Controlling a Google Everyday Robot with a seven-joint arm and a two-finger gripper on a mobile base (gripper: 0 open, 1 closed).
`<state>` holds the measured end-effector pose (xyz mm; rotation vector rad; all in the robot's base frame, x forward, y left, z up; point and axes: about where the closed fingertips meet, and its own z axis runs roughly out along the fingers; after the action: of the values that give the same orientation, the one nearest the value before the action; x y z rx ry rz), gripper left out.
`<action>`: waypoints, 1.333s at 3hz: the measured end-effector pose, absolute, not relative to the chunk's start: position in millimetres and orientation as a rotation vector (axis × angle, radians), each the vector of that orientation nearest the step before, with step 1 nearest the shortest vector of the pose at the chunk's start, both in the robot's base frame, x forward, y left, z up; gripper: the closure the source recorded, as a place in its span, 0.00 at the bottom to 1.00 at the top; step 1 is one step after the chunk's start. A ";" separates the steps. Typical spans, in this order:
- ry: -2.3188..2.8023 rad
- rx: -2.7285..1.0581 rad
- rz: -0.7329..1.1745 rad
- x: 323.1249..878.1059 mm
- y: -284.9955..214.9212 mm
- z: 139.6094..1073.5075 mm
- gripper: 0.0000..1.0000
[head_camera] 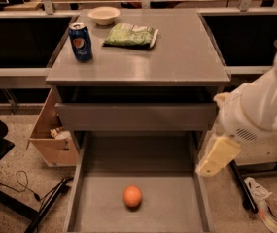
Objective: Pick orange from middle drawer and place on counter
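The orange point(132, 196) lies on the floor of the open middle drawer point(145, 157), near the front and a little left of centre. The counter point(181, 57) is the grey top of the cabinet above it. My white arm comes in from the right, and the gripper point(218, 156) hangs pale and tilted over the drawer's right wall. It is above and to the right of the orange, not touching it, and nothing shows in it.
On the counter stand a blue soda can point(80, 42), a pale bowl point(104, 15) and a green bag point(129, 35). A shut drawer front point(135, 116) sits above the open drawer. A cardboard box point(50, 142) stands at the left, cables and a black stand lie at the lower left.
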<state>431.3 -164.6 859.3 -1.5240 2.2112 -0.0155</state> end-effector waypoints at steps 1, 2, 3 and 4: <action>2.270 -1.442 0.030 427.6 -147.9 788.6 0.00; 2.292 -1.378 0.032 431.7 -141.3 728.8 0.00; 2.241 -1.330 0.002 446.0 -138.8 736.0 0.00; 2.240 -1.330 0.002 446.1 -138.7 735.9 0.00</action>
<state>446.1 -138.7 735.9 -1.3297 2.2404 0.0024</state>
